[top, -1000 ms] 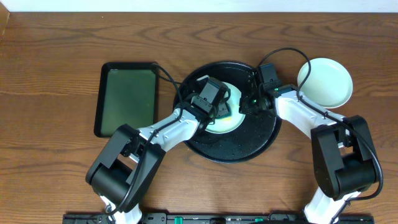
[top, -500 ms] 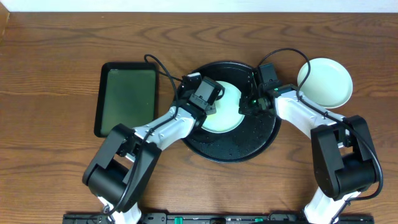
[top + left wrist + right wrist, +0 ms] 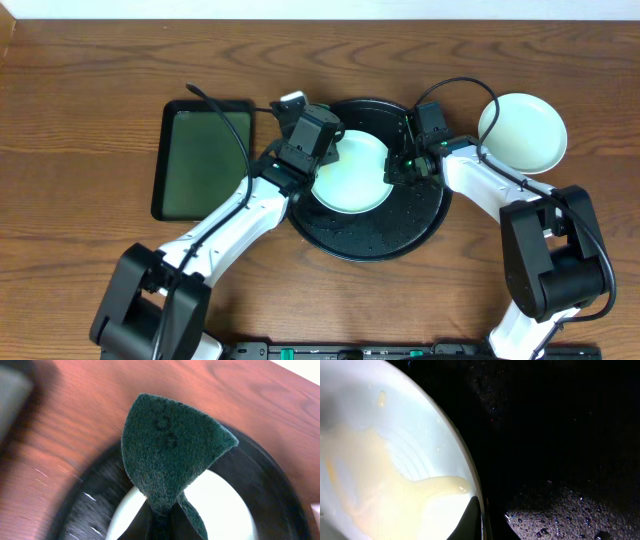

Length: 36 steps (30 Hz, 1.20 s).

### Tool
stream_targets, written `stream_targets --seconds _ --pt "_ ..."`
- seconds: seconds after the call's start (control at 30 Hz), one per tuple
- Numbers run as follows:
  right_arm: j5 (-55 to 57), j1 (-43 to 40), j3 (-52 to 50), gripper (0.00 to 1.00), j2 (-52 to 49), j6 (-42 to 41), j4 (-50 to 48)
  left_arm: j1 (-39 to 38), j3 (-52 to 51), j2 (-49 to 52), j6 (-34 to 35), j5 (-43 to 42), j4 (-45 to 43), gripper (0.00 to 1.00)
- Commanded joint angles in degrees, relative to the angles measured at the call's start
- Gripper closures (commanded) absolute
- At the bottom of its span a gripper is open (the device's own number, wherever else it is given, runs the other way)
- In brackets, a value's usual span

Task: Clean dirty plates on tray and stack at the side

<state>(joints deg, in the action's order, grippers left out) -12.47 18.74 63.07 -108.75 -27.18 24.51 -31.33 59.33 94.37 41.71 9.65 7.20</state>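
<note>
A pale mint plate [image 3: 350,172] lies on the round black tray [image 3: 400,228]. My right gripper [image 3: 392,170] is shut on its right rim. The right wrist view shows a yellowish smear across the plate [image 3: 380,475], with a finger [image 3: 472,520] over its edge. My left gripper [image 3: 318,140] is shut on a dark green scouring pad [image 3: 170,450] and sits above the tray's upper left rim, beside the plate [image 3: 225,505]. Another pale plate [image 3: 522,132] rests on the table to the right of the tray.
A smaller rectangular dark green tray [image 3: 203,158] lies left of the round tray. Droplets speckle the black tray floor [image 3: 560,510]. The right arm's cable loops over the tray's far rim.
My left gripper has moved with the pad up and to the left, off the plate's middle to the tray's upper left rim. The plate's face now shows fully. My right gripper has not moved.
</note>
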Motion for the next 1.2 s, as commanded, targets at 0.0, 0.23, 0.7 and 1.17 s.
stream_targets --seconds 0.0,0.23,0.7,1.17 --pt "3.0 0.5 -1.0 0.99 -3.0 0.4 1.0 -0.9 -0.6 2.8 7.1 -13.6 -0.9 0.93" --pt "3.0 0.5 -1.0 0.99 -3.0 0.4 1.1 -4.3 -0.6 10.6 7.9 -17.9 -4.3 0.92" --pt "3.0 0.5 -1.0 0.99 -3.0 0.5 1.9 -3.6 -0.6 13.3 4.1 15.9 9.4 0.92" --pt "3.0 0.4 -0.5 0.99 -2.0 3.8 1.2 -2.4 -0.6 -1.4 1.4 16.8 9.5 0.92"
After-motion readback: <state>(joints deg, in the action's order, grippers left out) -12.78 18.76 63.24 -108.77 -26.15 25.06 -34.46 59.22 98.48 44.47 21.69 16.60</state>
